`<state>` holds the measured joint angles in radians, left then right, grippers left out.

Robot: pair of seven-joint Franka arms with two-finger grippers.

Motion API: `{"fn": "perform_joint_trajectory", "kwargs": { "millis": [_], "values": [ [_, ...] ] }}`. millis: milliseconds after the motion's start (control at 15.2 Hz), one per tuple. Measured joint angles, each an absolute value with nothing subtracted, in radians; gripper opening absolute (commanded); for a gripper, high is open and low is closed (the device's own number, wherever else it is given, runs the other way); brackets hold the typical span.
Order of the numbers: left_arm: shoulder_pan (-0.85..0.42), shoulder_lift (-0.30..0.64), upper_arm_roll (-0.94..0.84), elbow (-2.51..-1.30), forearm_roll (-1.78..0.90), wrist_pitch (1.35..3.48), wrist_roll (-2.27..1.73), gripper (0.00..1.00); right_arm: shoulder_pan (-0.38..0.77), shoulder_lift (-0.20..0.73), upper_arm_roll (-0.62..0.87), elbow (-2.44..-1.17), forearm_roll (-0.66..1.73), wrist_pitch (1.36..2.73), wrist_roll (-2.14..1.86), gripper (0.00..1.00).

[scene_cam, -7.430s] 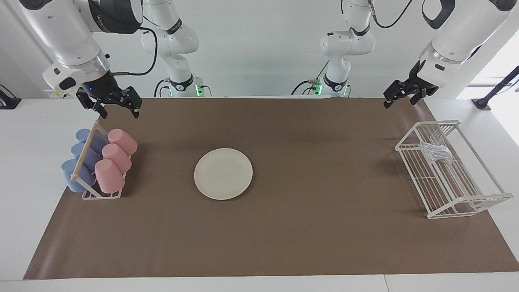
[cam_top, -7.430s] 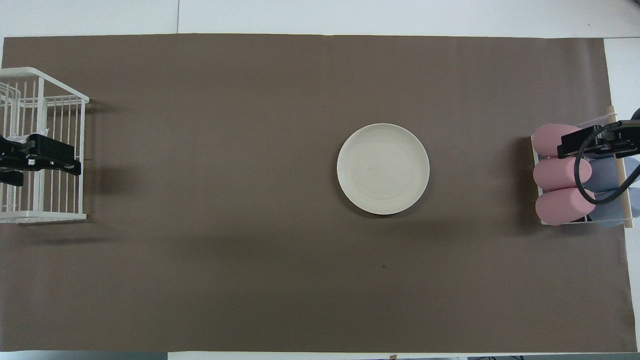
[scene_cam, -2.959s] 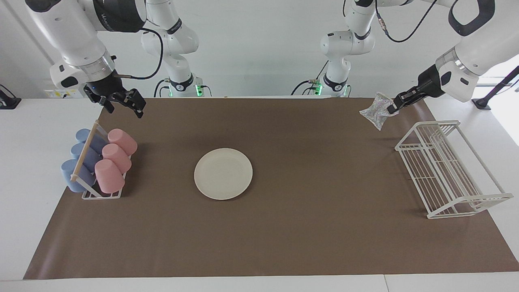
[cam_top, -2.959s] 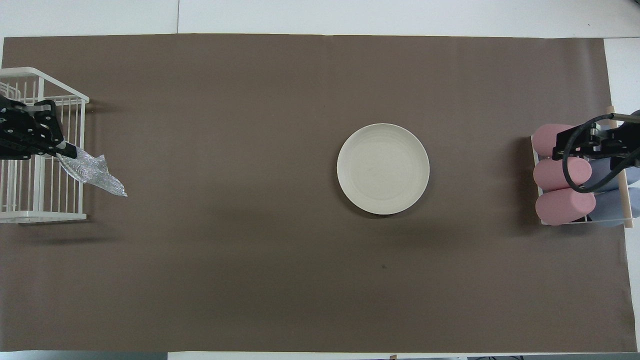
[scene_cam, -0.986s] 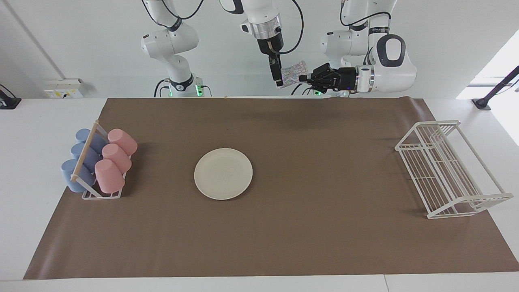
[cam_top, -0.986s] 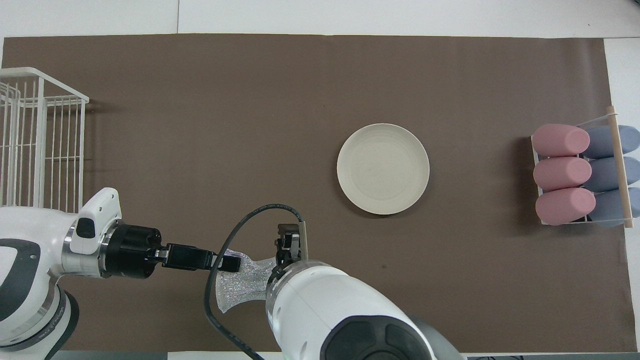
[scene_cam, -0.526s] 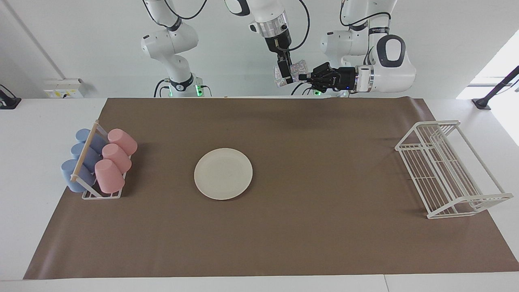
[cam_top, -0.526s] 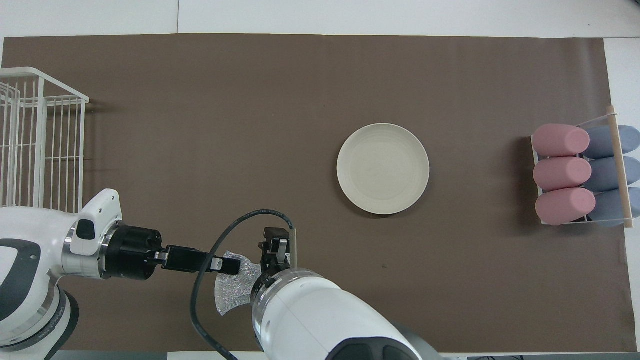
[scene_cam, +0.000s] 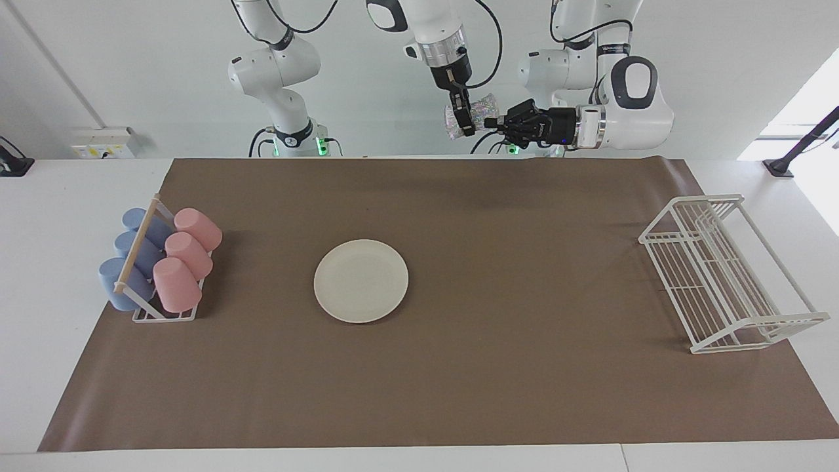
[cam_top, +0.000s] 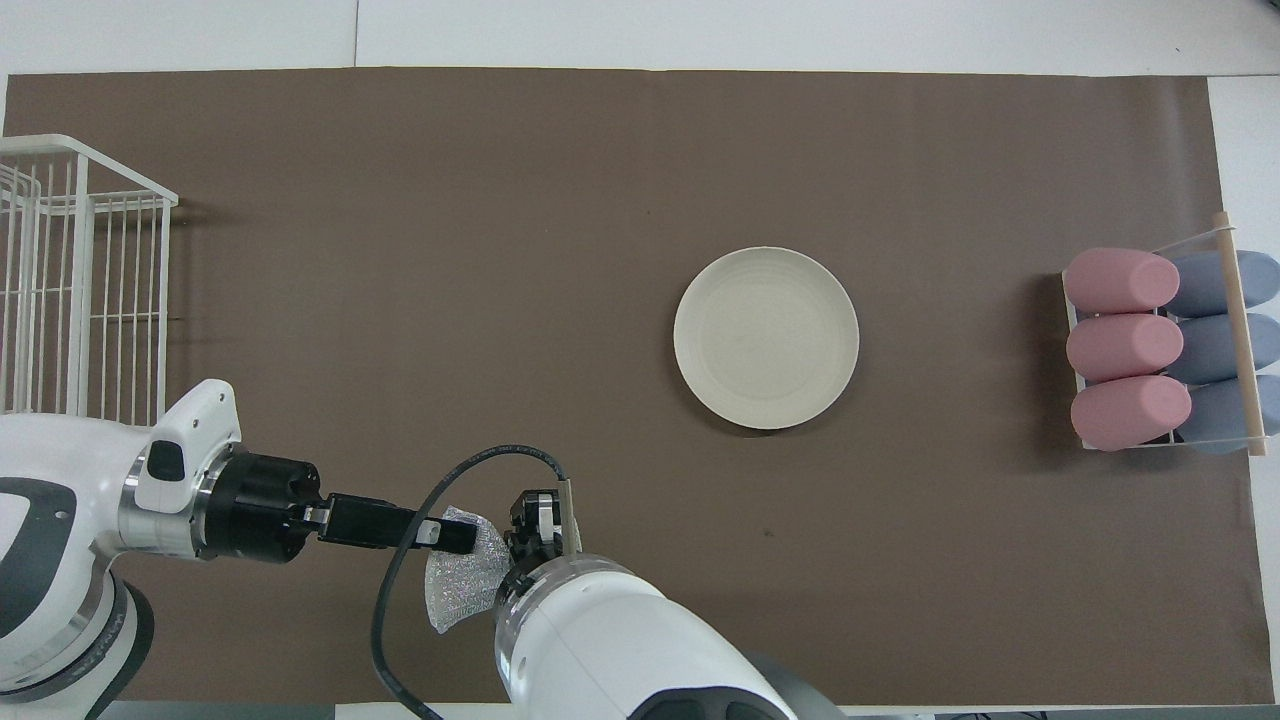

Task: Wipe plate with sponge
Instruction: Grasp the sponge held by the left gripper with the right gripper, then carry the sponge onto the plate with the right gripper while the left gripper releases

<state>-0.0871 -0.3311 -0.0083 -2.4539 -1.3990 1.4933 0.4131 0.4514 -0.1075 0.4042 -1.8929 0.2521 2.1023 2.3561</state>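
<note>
I have both grippers raised over the tabletop's edge nearest the robots, about midway along it, meeting at the sponge (scene_cam: 480,113). The left gripper (scene_cam: 490,122) is clamped tight on one end; the right gripper (scene_cam: 466,124) is at the other end, and I cannot tell whether it grips. The plate (scene_cam: 361,280) lies flat mid-table, toward the right arm's end.

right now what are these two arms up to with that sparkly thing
They are passing the sponge between them, up in the air near their bases. The left gripper is shut on one end, and the right gripper is at its other end. The plate lies untouched on the mat.
</note>
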Motion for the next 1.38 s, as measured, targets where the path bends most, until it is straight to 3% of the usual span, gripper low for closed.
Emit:
{"fn": "perform_joint_trajectory", "kwargs": {
  "millis": [197,263,329,723,921,1118,1381],
  "values": [
    [-0.087,-0.331,-0.01,-2.454,-1.393,1.49,0.414,0.0,0.451,-0.109,0.402,-1.893,0.251,2.102,2.339,0.0],
    [-0.087,-0.331,-0.011,-2.454,-1.393,1.49,0.415,0.55,0.451,-0.109,0.402,-1.893,0.251,2.102,2.337,0.0],
    [-0.087,-0.331,-0.011,-2.454,-1.392,1.49,0.415,1.0,0.451,-0.109,0.402,-1.893,0.25,2.102,2.333,0.0],
    [-0.087,-0.332,-0.013,-2.452,-1.353,1.493,0.414,1.0,0.432,-0.109,0.392,-1.904,0.196,2.1,2.252,0.0],
    [-0.086,-0.332,-0.011,-2.442,-1.296,1.496,0.405,1.0,0.348,-0.11,0.389,-1.937,0.187,2.104,2.053,0.0],
    [-0.085,-0.333,-0.01,-2.426,-1.194,1.551,0.383,1.0,0.205,-0.064,0.383,-2.027,0.188,2.224,1.78,0.0],
    [-0.085,-0.334,-0.009,-2.399,-0.985,1.635,0.336,1.0,0.136,0.095,0.381,-2.11,0.188,2.443,1.605,0.0]
  ]
}}
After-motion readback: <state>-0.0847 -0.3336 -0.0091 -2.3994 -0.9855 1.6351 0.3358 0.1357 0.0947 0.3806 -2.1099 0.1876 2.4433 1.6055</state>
